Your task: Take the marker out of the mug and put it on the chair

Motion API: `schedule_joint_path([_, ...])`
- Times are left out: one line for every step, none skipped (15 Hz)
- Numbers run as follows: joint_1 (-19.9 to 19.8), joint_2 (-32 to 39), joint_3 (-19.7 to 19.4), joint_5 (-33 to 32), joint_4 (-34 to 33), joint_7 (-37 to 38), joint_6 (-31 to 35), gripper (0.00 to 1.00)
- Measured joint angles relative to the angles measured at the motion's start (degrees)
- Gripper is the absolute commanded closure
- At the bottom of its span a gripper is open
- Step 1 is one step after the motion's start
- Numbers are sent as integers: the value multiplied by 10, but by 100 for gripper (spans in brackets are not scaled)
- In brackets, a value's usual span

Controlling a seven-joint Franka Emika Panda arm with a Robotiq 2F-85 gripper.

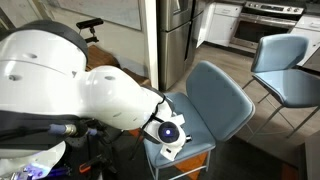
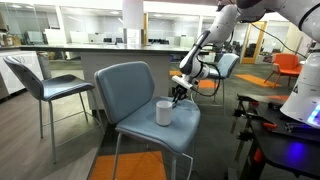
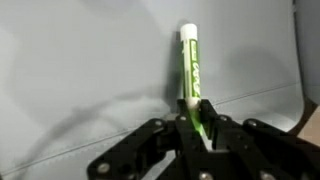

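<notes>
My gripper [image 3: 196, 118] is shut on the green marker [image 3: 191, 68], which sticks out beyond the fingertips with its white tip away from me. In an exterior view the gripper [image 2: 180, 94] hangs just above the seat of the grey-blue chair [image 2: 135, 100], to the right of the white mug [image 2: 164, 112], which stands on the seat near its front. The marker is clear of the mug. In an exterior view the arm covers most of the seat [image 1: 205, 150], the gripper [image 1: 168, 133] shows above it, and the mug is hidden.
A second grey-blue chair [image 2: 45, 85] stands to the left, and another [image 1: 285, 65] stands behind. A long counter [image 2: 90, 50] runs across the back. Orange seating [image 2: 288, 65] is at the far right. A dark equipment stand [image 2: 280, 140] is beside the chair.
</notes>
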State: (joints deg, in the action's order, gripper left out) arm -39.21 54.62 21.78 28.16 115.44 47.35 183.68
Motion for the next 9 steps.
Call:
schedule_joint_path([-9, 5, 7, 0, -3, -16, -4, 95])
schedule_joint_path([-16, 8, 12, 0, -6, -33, -10, 95])
schedule_joint_path([-20, 10, 14, 1, -8, -47, -19, 95])
schedule_joint_path([-24, 10, 14, 3, -10, -59, -29, 95])
schedule_joint_path([-25, 10, 14, 8, -11, -71, -37, 95])
schedule_joint_path([-26, 10, 14, 16, -13, -83, -45, 95])
schedule_joint_path([-26, 10, 14, 25, -15, -97, -53, 66])
schedule_joint_path([-26, 10, 13, 33, -17, -107, -59, 54])
schedule_joint_path([-25, 10, 11, 40, -19, -118, -67, 48])
